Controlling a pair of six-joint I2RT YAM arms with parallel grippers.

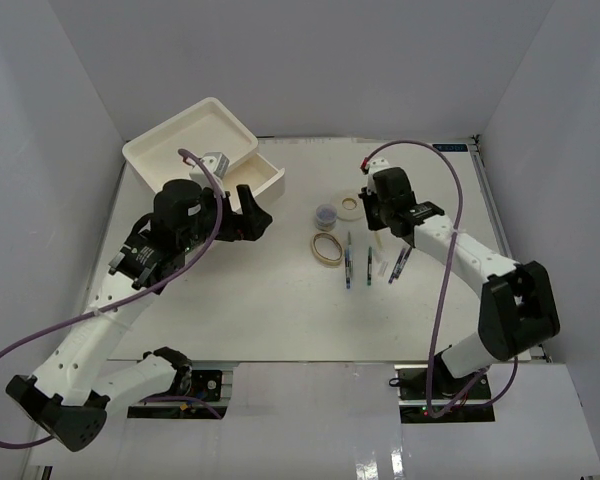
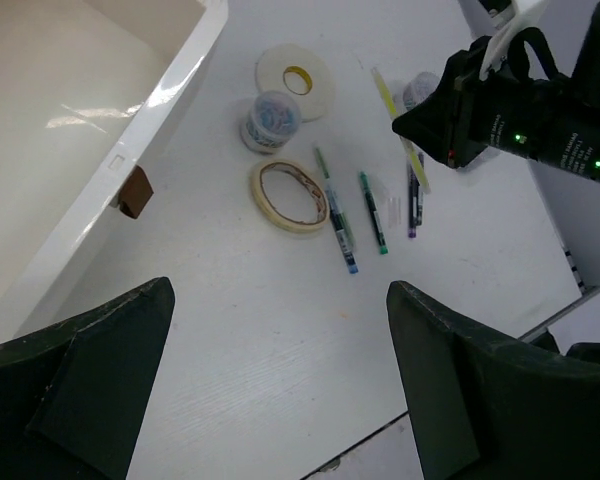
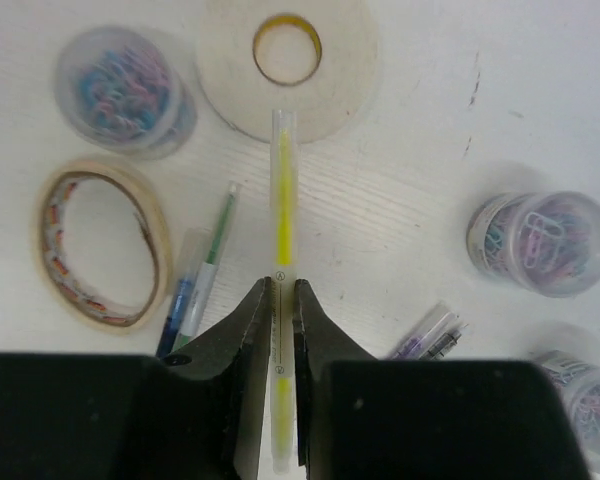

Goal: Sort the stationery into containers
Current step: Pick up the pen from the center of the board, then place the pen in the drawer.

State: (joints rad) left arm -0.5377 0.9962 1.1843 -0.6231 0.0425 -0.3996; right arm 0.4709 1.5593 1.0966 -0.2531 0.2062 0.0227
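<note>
The right gripper (image 3: 280, 288) is clamped shut on the thin pale yellow plastic stick (image 3: 283, 200). Its jaws pinch the rear half, so most of the stick juts ahead and the tip overlaps the edge of the flat white tape ring (image 3: 330, 80). The stick has left the white table (image 1: 280, 310). The step in hand looks like passing it to the left gripper, near the boxy white plastic drawer unit (image 1: 230, 125) at the far left, whose pulled-out drawer (image 1: 270, 178) stands open. To do this well, the stick should stay raised, so the long front end neither drags the tape ring nor nudges the round clear jar of bluish clips (image 3: 120, 90) nearby. Because the hold is off-centre, the stick may pivot between the pads, so a slow, level swing would help. The left gripper (image 1: 252, 215), jaws spread wide and holding nothing, hovers just before the drawer's small brown handle (image 2: 132, 192). The right arm should therefore approach high and release only once the left gripper has hold of the stick.
</note>
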